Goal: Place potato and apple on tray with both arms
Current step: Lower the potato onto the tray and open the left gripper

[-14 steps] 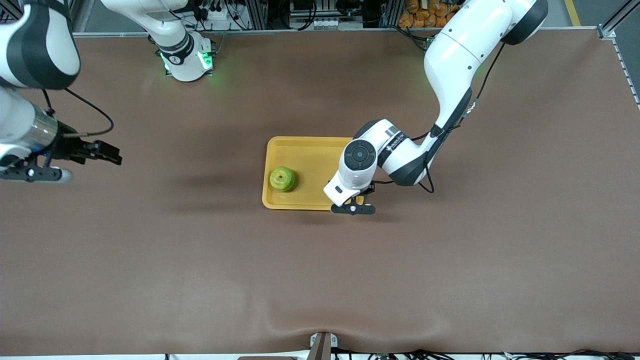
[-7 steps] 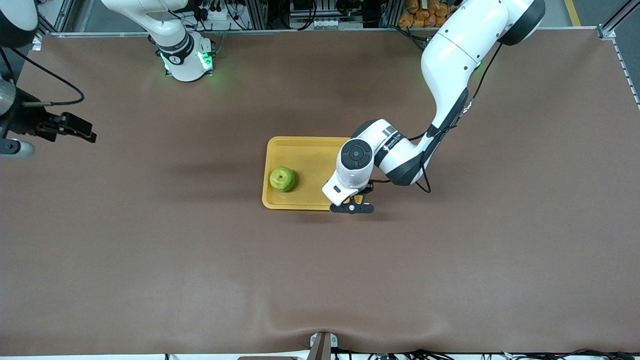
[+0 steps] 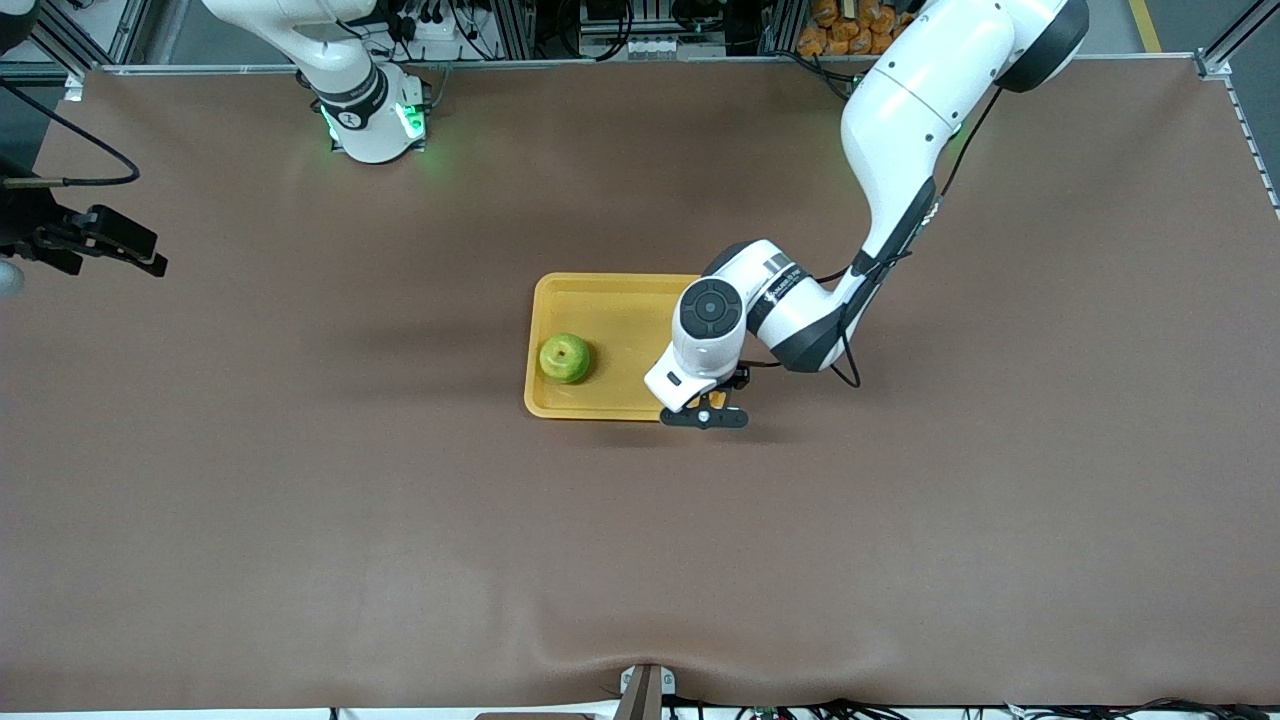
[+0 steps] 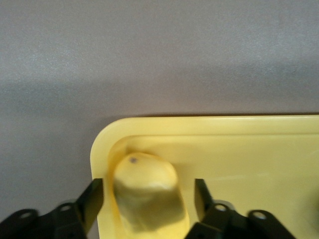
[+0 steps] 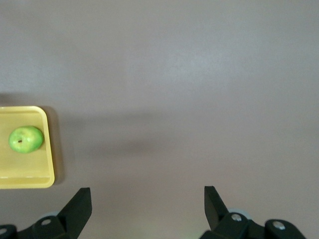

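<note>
The yellow-orange tray point(image 3: 610, 300) lies mid-table. The green apple point(image 3: 565, 358) sits in it, at the side toward the right arm's end. My left gripper point(image 3: 705, 415) is low over the tray corner nearest the front camera, at the left arm's end. In the left wrist view it point(image 4: 148, 199) is open, with the yellow potato point(image 4: 147, 184) lying in that tray point(image 4: 199, 122) corner between its fingers, a gap on each side. The potato is hidden in the front view. My right gripper point(image 3: 120, 245) is open and empty, high over the table's edge at the right arm's end.
The right wrist view shows its open gripper point(image 5: 146, 199) over bare brown table, with the tray point(image 5: 25, 174) and apple point(image 5: 26, 139) farther off. The arm bases stand along the table's edge farthest from the front camera.
My right arm has drawn back and up toward its end of the table, mostly leaving the view. My left gripper has stayed at the tray corner, shifting only slightly.
</note>
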{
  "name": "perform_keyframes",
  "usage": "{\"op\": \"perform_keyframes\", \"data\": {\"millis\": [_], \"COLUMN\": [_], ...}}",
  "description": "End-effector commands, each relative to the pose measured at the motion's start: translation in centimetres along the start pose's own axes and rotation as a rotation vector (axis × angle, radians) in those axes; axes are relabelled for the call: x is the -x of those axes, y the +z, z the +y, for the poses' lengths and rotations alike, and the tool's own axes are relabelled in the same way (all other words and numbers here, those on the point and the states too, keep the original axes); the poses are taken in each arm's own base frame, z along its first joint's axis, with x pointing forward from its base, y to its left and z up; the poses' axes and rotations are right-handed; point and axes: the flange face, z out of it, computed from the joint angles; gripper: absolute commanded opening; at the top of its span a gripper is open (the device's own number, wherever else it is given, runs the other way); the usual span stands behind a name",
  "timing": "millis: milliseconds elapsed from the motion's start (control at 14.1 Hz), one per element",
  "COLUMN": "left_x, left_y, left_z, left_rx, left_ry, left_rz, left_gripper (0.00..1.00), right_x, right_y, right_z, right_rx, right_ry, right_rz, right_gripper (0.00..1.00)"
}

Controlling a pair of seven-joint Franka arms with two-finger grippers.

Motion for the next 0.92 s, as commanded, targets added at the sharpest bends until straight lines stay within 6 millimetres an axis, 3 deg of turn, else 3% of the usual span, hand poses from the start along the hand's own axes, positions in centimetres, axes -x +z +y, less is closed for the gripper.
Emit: {"op": "perform_keyframes", "data": {"millis": [0, 142, 354, 567, 850], "left_x": [-0.4, -0.5, -1.2, -1.7, -2.6], "left_y": [-0.5, -1.0, -3.2, -8.8, -16.3], "left_z": [0.3, 0.3, -0.7, -2.0, -6.2], "left_rx": [-0.013, -0.013, -0.015, -0.017, -0.013], "left_ry": [-0.013, -0.015, -0.032, -0.051, -0.128], "left_rz": [0.028, 0.032, 0.047, 0.077, 0.085], "left_gripper": [1.0, 1.0, 1.0, 1.0, 1.0], "right_x": [0.4, 1.3, 2.1, 2.2, 1.7], "right_y": [-0.8, -1.1, -1.6, -2.5, -3.0], "right_z": [0.7, 1.2, 3.6, 4.1, 3.4], "right_rx": [-0.011, -0.01, -0.019, -0.03, -0.054], "right_ry": [0.016, 0.026, 0.064, 0.068, 0.059], "right_rz": [-0.046, -0.099, -0.133, -0.103, -0.061], "right_gripper": [1.0, 1.0, 1.0, 1.0, 1.0]}}
